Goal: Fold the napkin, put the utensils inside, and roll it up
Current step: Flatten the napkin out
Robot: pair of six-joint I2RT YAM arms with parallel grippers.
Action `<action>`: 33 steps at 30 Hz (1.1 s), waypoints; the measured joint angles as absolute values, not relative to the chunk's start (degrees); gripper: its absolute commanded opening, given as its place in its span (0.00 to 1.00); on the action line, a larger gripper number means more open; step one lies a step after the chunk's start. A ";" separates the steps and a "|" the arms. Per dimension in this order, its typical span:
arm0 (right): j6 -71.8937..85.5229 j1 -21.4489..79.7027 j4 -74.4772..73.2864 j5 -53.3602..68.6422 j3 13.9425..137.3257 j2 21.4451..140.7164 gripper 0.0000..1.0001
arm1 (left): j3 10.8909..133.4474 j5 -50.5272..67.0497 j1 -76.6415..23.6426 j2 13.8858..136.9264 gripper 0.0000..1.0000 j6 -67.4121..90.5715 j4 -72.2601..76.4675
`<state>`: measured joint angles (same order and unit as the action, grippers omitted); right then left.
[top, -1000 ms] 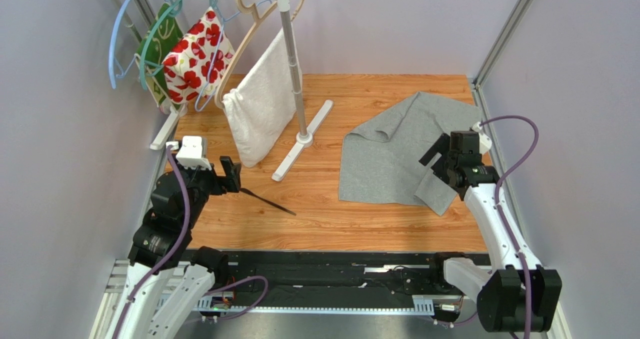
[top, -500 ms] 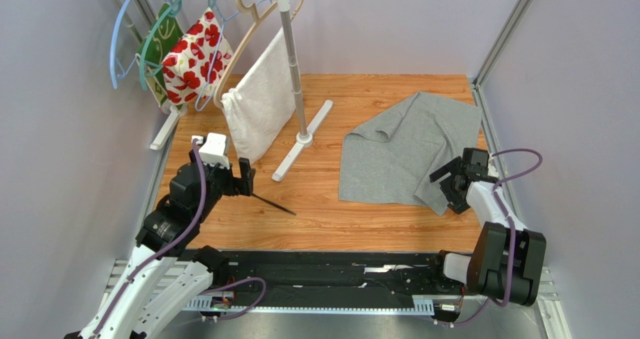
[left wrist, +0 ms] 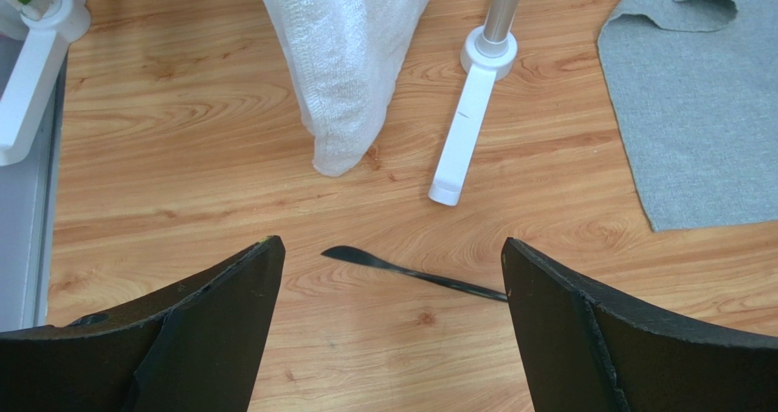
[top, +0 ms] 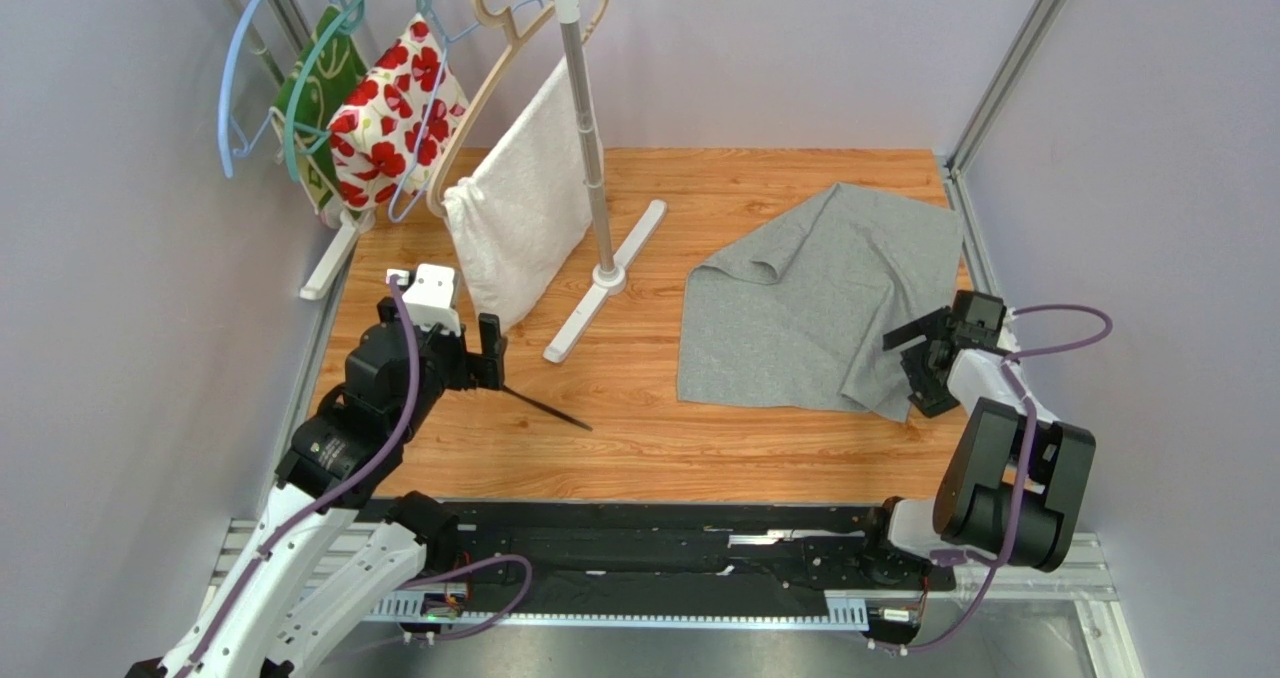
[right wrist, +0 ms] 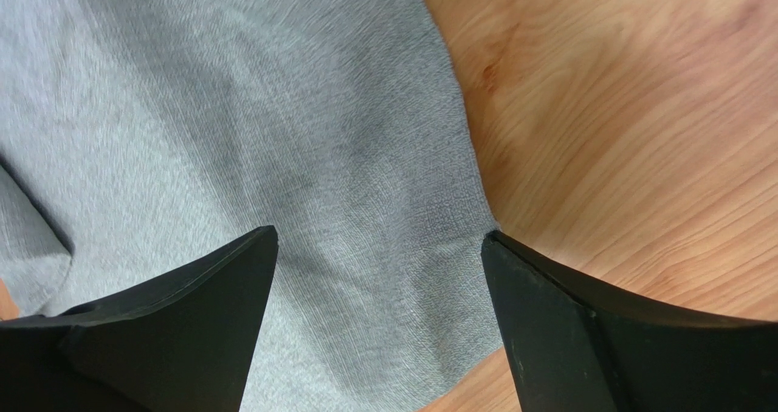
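Left arm: the left end effector stood with jaws spread wide and nothing between them, poised just short of the utensil.
Right arm: the right end effector was likewise spread and empty, over the near right corner of the napkin. Contact with the cloth could not be determined.
Utensil position: flat on the bare counter, left of centre, well apart from the napkin.
Utensil handling: judged light, rigid and thin. It lay almost flush with the wood and would likely skid. Best taken across the shaft at mid-length, fingers straddling it.
Napkin position: right part of the counter, opened out but rumpled, with one raised fold at its far left.
Napkin handling: judged soft, limp and light, so it would drape and drag. Best pinched at a free corner or edge.
Surroundings: a white towel hung just beyond the utensil, beside the rack foot.
Markings: no brand, label or writing legible.
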<state>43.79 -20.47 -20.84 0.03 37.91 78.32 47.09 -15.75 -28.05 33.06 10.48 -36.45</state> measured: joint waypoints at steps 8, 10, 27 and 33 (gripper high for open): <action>42.76 -23.33 -25.02 -8.23 40.14 79.66 0.96 | 47.09 -16.67 -28.05 31.94 0.98 9.89 -36.45; 41.89 -23.40 -27.11 -11.42 41.08 80.49 0.96 | 47.09 -16.78 -28.05 31.77 0.98 9.87 -36.45; 31.38 -17.45 -32.69 -25.98 48.21 77.45 0.90 | 47.07 -16.99 -28.03 31.90 0.98 9.65 -36.42; 30.83 3.66 -29.98 -21.74 53.08 69.10 0.88 | 47.07 -16.95 -28.05 32.51 0.98 9.67 -36.40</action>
<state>30.83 3.66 -29.98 -21.74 53.08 69.10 47.07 -16.95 -28.05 32.51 9.67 -36.40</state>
